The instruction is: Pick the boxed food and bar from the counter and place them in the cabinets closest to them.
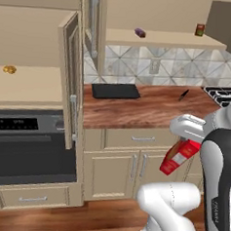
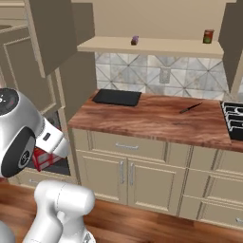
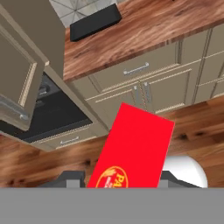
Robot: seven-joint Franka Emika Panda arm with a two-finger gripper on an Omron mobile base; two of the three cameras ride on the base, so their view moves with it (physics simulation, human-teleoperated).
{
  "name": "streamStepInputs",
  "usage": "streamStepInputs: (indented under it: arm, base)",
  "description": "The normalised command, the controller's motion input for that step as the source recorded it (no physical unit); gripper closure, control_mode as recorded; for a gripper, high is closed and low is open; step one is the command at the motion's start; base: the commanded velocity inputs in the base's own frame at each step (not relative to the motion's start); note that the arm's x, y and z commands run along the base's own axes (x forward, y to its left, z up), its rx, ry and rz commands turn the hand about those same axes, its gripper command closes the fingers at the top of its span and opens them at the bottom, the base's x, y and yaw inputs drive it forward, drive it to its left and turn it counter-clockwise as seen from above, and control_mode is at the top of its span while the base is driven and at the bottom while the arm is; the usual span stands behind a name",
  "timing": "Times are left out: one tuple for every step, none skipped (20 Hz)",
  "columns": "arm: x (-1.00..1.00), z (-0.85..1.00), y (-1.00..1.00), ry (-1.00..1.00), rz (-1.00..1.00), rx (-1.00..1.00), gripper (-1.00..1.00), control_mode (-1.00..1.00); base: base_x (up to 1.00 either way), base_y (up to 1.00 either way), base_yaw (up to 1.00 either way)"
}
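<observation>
My gripper [image 3: 121,180] is shut on the boxed food [image 3: 133,148], a red carton with an orange-yellow picture. I hold it tilted in the air, in front of the lower drawers and below the counter [image 1: 147,107]. The boxed food [image 1: 179,158] hangs under my hand in the left base view. In the right base view the boxed food [image 2: 42,158] peeks out behind my arm. The bar [image 1: 140,32], small and dark purple, lies on the open shelf of the upper cabinets [image 1: 162,40]. The bar [image 2: 135,41] is near that shelf's left end.
A small red-and-green can [image 1: 199,29] stands at the shelf's right end. On the counter lie a black board [image 1: 115,91] and a black knife [image 1: 183,95], with the stove [image 1: 224,95] at right. An open tall cabinet door [image 1: 71,80] juts out beside the oven [image 1: 27,145].
</observation>
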Motion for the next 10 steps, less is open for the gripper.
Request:
streamStepInputs:
  arm:
    - [0.0, 0.0, 0.0, 0.0, 0.0, 0.0, 1.0, 1.0]
    - [0.0, 0.0, 0.0, 0.0, 0.0, 0.0, 1.0, 1.0]
    - [0.0, 0.0, 0.0, 0.0, 0.0, 0.0, 1.0, 1.0]
    - [0.0, 0.0, 0.0, 0.0, 0.0, 0.0, 1.0, 1.0]
    - [0.0, 0.0, 0.0, 0.0, 0.0, 0.0, 1.0, 1.0]
    - [0.0, 0.0, 0.0, 0.0, 0.0, 0.0, 1.0, 1.0]
    - [0.0, 0.0, 0.0, 0.0, 0.0, 0.0, 1.0, 1.0]
    - [0.0, 0.0, 0.0, 0.0, 0.0, 0.0, 1.0, 1.0]
    - [0.0, 0.0, 0.0, 0.0, 0.0, 0.0, 1.0, 1.0]
    - [0.0, 0.0, 0.0, 0.0, 0.0, 0.0, 1.0, 1.0]
  base:
    - [-0.28, 0.52, 0.02]
    - [-0.27, 0.55, 0.01]
    - [-0.26, 0.57, 0.01]
    - [-0.25, 0.59, 0.01]
    - [-0.24, 0.6, 0.0]
    - [-0.22, 0.6, 0.0]
    - [-0.21, 0.61, 0.0]
    - [-0.19, 0.61, 0.0]
    - [-0.19, 0.63, 0.0]
    - [-0.18, 0.64, 0.0]
